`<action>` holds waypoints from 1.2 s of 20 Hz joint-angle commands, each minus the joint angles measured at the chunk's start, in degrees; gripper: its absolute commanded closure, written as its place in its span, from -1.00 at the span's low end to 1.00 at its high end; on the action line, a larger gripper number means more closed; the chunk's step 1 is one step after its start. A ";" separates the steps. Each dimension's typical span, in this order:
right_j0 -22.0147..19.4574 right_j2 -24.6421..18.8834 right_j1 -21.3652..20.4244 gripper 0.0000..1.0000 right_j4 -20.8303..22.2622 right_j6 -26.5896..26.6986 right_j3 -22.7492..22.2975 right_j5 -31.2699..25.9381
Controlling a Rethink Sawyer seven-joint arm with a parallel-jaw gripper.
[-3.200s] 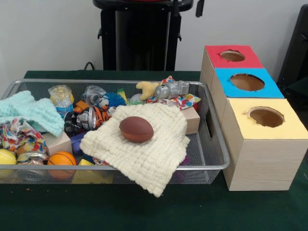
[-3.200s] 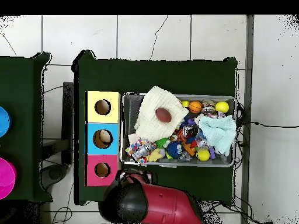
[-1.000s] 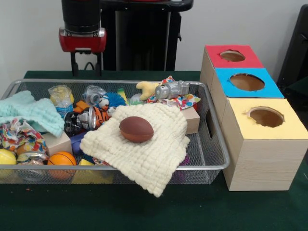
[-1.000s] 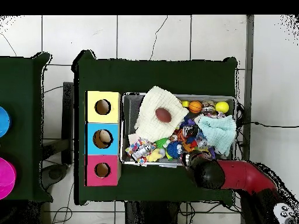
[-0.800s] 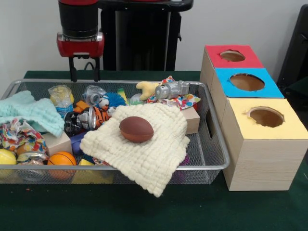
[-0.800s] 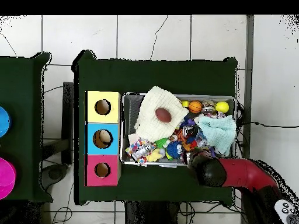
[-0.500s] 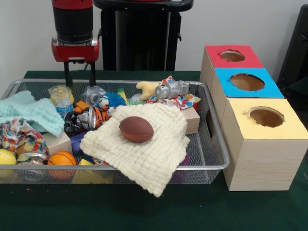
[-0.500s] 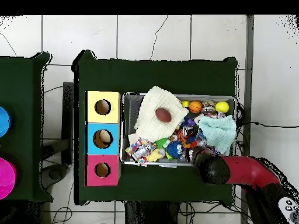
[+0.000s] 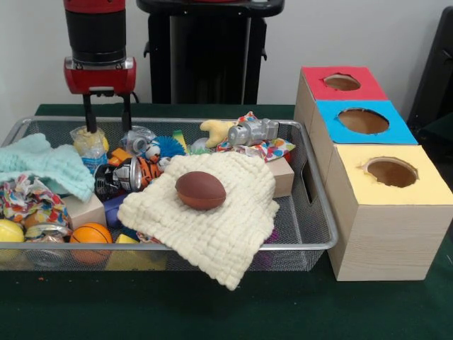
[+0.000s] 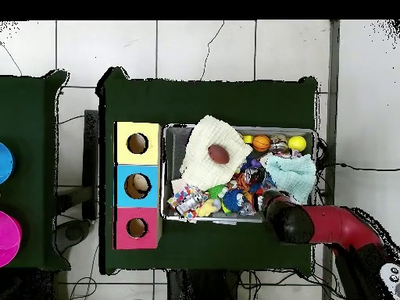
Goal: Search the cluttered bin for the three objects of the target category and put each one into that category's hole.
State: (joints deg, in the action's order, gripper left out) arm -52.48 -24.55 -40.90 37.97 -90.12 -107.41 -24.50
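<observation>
fingers (image 9: pixel 107 115) spread, empty, over bin (image 9: pixel 304 248) far corner; hole (image 9: pixel 342 82) well apart.

A brown football (image 9: pixel 200 190) lies on a cream cloth (image 9: pixel 212 212), well right of the hand (image 9: pixel 107 118); a mint cloth (image 9: pixel 39 164) lies just left.

We see a plain pale wall (image 9: pixel 368 35) behind the dark green tabletop (image 9: pixel 212 304). From above, we see a floor (image 10: pixel 195 47) of large whitish tiles, with cables (image 10: pixel 355 167) trailing past the tabletop's right edge and a second green table (image 10: pixel 23 172) at left.
</observation>
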 commanded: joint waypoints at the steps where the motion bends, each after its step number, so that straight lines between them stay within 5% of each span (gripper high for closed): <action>1: -1.08 -6.01 0.94 -1.00 2.10 10.21 5.57 -4.71; 24: -0.92 -3.49 1.18 -1.00 6.50 8.36 6.22 -2.34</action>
State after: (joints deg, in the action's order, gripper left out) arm -53.05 -26.68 -40.98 39.32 -90.12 -103.92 -24.50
